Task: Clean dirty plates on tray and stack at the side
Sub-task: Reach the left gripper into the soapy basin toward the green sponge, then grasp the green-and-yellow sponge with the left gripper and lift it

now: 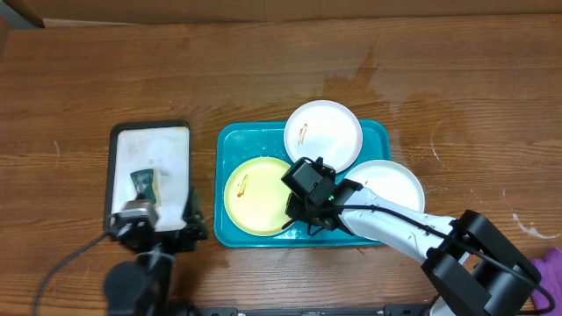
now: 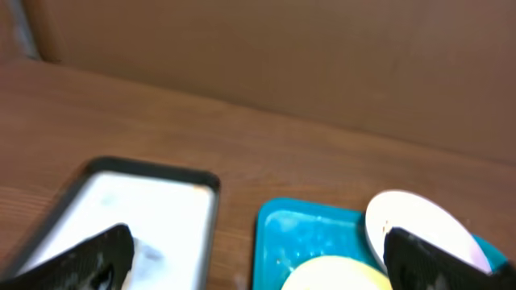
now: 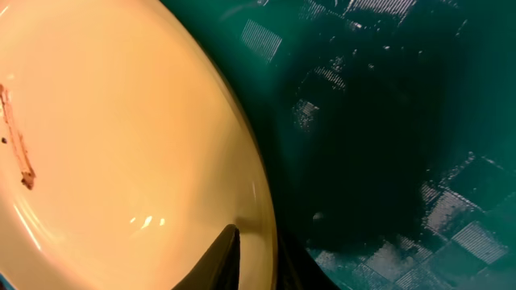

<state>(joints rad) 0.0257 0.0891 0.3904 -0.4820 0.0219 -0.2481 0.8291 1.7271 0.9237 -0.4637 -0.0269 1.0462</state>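
The teal tray (image 1: 263, 139) lies mid-table. On it are a yellow-green plate (image 1: 250, 197) at front left with an orange smear and a white plate (image 1: 323, 132) at the back. A second white plate (image 1: 391, 183) overlaps the tray's right rim. My right gripper (image 1: 305, 209) is shut on the yellow-green plate's right rim. In the right wrist view the rim (image 3: 262, 201) passes between the fingers (image 3: 262, 262), with the tray floor (image 3: 379, 121) beside it. My left gripper (image 1: 145, 221) is open and empty over the small tray's front edge. Its wide-spread fingers (image 2: 258, 266) frame the gap between the two trays.
A white tray with a black rim (image 1: 151, 140) lies left of the teal tray and holds a green-and-white sponge (image 1: 144, 182). It also shows in the left wrist view (image 2: 153, 201). A wet patch (image 1: 369, 79) marks the wood behind the teal tray.
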